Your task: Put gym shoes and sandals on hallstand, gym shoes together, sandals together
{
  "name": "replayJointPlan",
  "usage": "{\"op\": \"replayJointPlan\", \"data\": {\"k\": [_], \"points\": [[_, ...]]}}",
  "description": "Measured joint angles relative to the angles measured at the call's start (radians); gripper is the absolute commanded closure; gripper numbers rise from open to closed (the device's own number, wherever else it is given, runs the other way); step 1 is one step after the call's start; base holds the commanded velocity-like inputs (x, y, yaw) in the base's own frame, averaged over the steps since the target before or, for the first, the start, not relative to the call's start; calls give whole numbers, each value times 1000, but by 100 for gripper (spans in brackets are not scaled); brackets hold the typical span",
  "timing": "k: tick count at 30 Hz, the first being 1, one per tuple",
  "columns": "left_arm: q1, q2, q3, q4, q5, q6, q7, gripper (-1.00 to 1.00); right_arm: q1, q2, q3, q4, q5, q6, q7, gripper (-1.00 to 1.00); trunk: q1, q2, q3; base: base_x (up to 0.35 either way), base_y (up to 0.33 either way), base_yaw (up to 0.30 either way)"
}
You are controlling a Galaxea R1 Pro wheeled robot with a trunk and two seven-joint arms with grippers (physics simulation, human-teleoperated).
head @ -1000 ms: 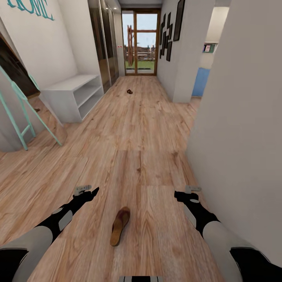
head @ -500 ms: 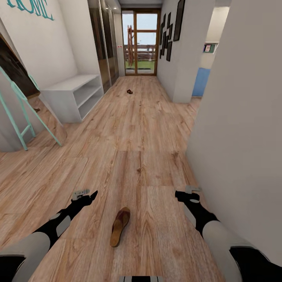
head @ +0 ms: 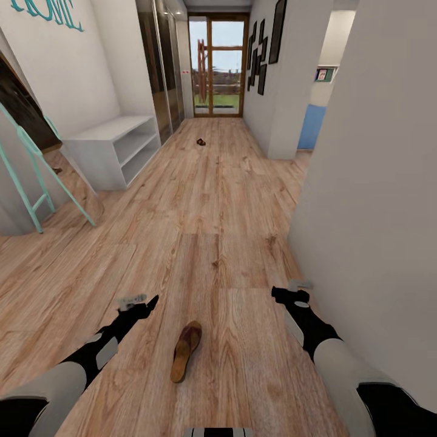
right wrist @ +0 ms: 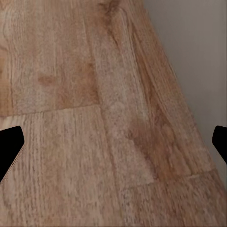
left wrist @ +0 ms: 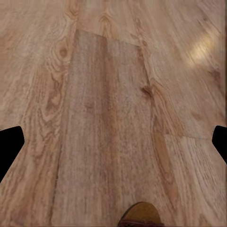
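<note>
One brown sandal [head: 186, 350] lies on the wood-plank corridor floor [head: 206, 243] close in front of me, between my two arms. Its toe shows in the left wrist view as the sandal's tip [left wrist: 139, 216]. A second small brown sandal [head: 200, 142] lies far down the corridor. The light-grey hallstand [head: 115, 149] stands against the left wall. My left gripper [head: 138, 302] hangs open above the floor, left of the near sandal, its fingertips [left wrist: 9, 146] wide apart. My right gripper [head: 291, 292] is open too, to the right of the sandal. The gym shoes are out of view.
A white wall [head: 376, 212] runs close along my right arm. A teal-framed mirror [head: 36, 176] leans at the left, before the hallstand. A glass door [head: 216, 67] closes the corridor's far end, and an opening [head: 315, 121] leads off at the right.
My left gripper has dropped slightly and edged toward the near sandal. My right gripper has crept a little forward. The sandal and the view have stayed still.
</note>
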Motion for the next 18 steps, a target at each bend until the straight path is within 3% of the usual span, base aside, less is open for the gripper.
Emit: {"op": "replayJointPlan", "data": {"k": [18], "points": [[0, -92, -1, 41, -105, -48, 85, -100, 0, 2, 1, -101, -4, 93, 3, -100, 0, 0, 0, 0, 0, 0]]}}
